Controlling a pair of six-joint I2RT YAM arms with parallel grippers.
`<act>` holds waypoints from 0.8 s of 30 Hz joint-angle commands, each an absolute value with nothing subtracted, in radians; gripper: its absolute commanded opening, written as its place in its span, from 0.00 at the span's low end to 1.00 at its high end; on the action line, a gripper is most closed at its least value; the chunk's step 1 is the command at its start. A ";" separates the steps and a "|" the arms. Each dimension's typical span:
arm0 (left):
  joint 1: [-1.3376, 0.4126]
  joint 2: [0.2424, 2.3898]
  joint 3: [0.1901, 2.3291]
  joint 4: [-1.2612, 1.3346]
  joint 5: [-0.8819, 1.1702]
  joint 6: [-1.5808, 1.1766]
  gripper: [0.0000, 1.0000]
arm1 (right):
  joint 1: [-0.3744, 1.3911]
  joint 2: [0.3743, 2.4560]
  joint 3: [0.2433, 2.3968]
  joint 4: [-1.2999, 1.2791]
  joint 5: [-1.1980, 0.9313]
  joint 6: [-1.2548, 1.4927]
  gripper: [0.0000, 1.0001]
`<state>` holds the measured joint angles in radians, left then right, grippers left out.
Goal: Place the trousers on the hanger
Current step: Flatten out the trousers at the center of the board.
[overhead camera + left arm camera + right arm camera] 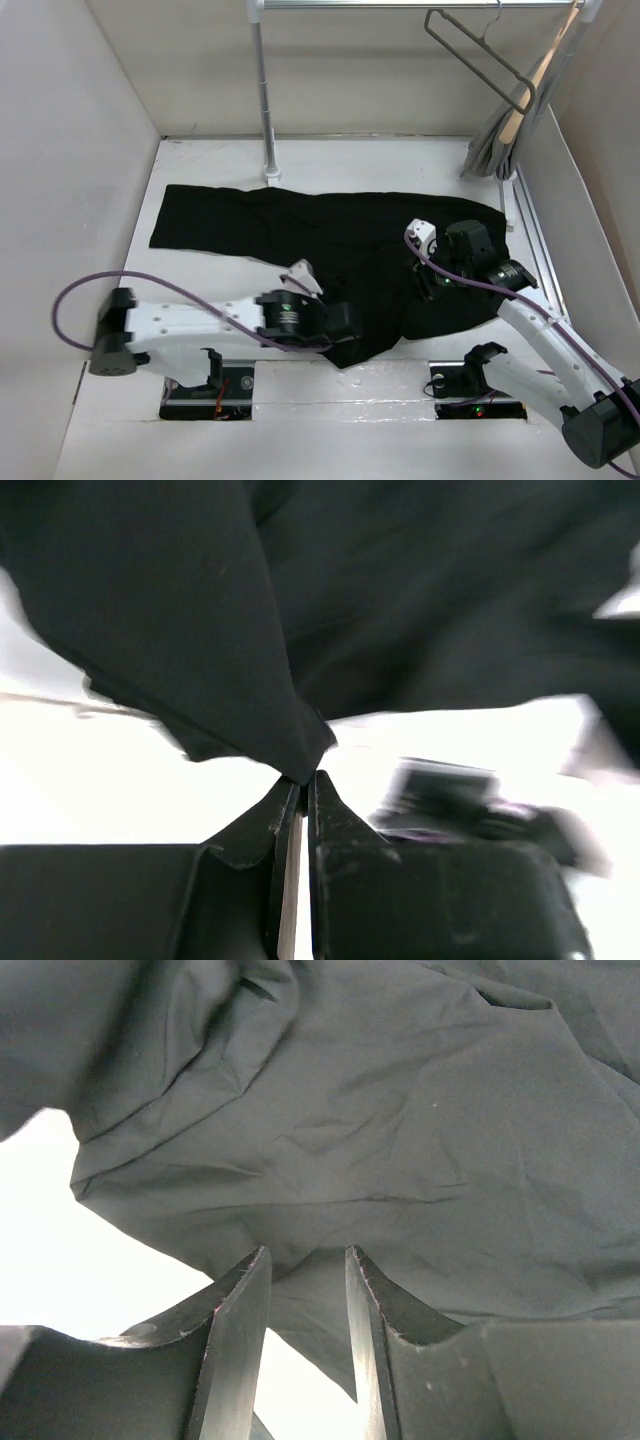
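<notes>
The black trousers (300, 220) lie spread across the table, legs stretched to the left and the wider part bunched at the right. My left gripper (350, 345) is at their near edge, shut on a corner of the fabric (303, 777); the cloth (400, 600) hangs above the tips. My right gripper (430, 285) hovers above the right part of the trousers. Its jaws (307, 1252) are open with the fabric (400, 1110) below them. The thin grey wire hanger (480, 55) hangs from the rail at the top right, apart from both grippers.
A pale wooden hanger with grey cloth (520, 110) hangs beside the wire hanger at the right wall. A white upright pole (262, 90) stands at the back centre. White walls enclose the table left, right and behind. Both arm bases sit at the near edge.
</notes>
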<state>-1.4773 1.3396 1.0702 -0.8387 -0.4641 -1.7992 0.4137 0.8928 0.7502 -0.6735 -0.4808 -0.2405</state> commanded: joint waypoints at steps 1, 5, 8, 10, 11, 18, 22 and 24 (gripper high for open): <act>-1.438 1.155 1.161 -1.064 -0.745 -1.939 0.00 | 0.423 0.893 0.755 -0.649 -0.503 -0.248 0.41; -1.437 0.921 1.064 -1.140 -0.790 -2.077 0.00 | 0.423 0.896 0.764 -0.652 -0.508 -0.259 0.41; -1.437 0.717 0.936 -1.140 -0.834 -2.230 0.00 | 0.423 0.899 0.764 -0.647 -0.517 -0.265 0.42; -1.428 0.626 0.872 -1.140 -0.911 -2.331 0.00 | 0.423 0.903 0.762 -0.638 -0.526 -0.265 0.42; -1.428 0.558 0.826 -1.137 -0.949 -2.357 0.00 | 0.423 0.905 0.762 -0.637 -0.528 -0.265 0.42; -1.283 0.469 0.986 -1.138 -1.268 -2.098 0.00 | 0.433 0.911 0.764 -0.646 -0.526 -0.265 0.42; -1.177 0.483 1.182 -1.138 -1.385 -1.832 0.00 | 0.442 0.919 0.761 -0.644 -0.517 -0.264 0.41; -1.177 0.465 1.248 -1.140 -1.434 -1.739 0.00 | 0.451 0.931 0.770 -0.649 -0.511 -0.265 0.41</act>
<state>-1.1919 0.4847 1.1698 -1.1778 -1.0782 -1.8038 0.4358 0.9241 0.7502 -0.6727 -0.5026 -0.2481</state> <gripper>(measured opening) 0.007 0.415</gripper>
